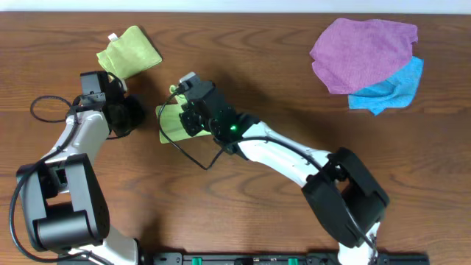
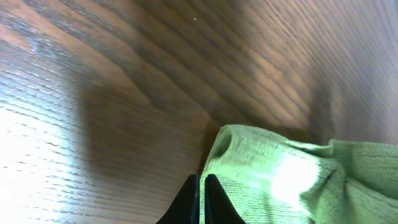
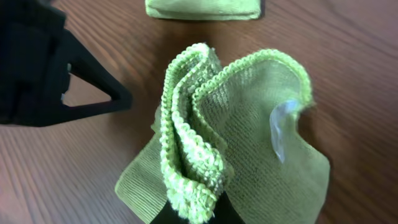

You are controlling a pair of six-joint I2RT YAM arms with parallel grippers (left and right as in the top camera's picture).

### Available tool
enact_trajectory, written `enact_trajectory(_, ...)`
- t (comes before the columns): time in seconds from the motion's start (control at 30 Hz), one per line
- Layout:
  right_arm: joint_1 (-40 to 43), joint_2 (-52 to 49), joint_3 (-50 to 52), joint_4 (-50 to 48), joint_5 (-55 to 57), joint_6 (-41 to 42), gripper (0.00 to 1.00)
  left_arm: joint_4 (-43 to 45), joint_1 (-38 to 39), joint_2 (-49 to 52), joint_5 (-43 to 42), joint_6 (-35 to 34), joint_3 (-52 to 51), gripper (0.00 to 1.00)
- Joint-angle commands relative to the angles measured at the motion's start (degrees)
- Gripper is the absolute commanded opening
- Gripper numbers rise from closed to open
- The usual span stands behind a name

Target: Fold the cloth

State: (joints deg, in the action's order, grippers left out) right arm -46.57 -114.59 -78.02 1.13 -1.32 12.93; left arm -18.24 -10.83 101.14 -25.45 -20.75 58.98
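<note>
The cloth (image 1: 169, 125) lies bunched and partly folded left of the table's middle, lime-green with a small white tag (image 3: 279, 127). My right gripper (image 1: 179, 116) is shut on the cloth (image 3: 249, 143). A fluffy stack of its hemmed edges is pinched at the right gripper (image 3: 199, 214). My left gripper (image 1: 126, 116) sits just left of the cloth and is shut, with nothing seen between its jaws. In the left wrist view the left gripper (image 2: 202, 183) hovers by the left edge of the cloth (image 2: 280, 180). The left gripper's black finger (image 3: 93, 93) points at the cloth's left side without touching it.
A second lime-green cloth (image 1: 131, 51), a small folded square (image 3: 202, 7), lies at the back left. A purple cloth (image 1: 360, 53) overlaps a blue cloth (image 1: 394, 88) at the back right. A black cable (image 1: 44, 107) loops beside the left arm.
</note>
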Motion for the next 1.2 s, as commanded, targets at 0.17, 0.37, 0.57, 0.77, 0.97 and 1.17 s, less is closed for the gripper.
enact_trajectory(0.17,-1.84,-3.37,-2.08,0.57,-0.46,-1.27,0.01,-0.37,-0.17,-1.20,2.12,1.14,1.36,0.06)
enact_trajectory(0.37,-3.65,-5.49,-3.06,0.13,-0.50,-2.12,0.01,-0.39,-0.17,-1.20,2.16,1.51,1.36,0.06)
enact_trajectory(0.57,-4.92,-7.80,-4.55,-0.09,-0.48,-2.32,0.01,-0.39,-0.20,-1.20,2.16,1.51,1.36,0.06)
enact_trajectory(0.77,-5.88,-8.35,-4.81,-0.04,-0.44,-2.38,0.01,-0.39,-0.20,-1.20,2.14,1.51,1.36,0.06)
enact_trajectory(0.97,-6.34,-8.35,-4.81,0.11,-0.44,-3.82,0.15,-0.39,-0.20,-1.20,2.08,1.49,1.36,0.06)
enact_trajectory(1.17,-7.02,-8.35,-4.81,1.44,-0.70,-3.82,0.49,-0.39,-0.81,-1.20,2.08,1.46,1.36,0.06)
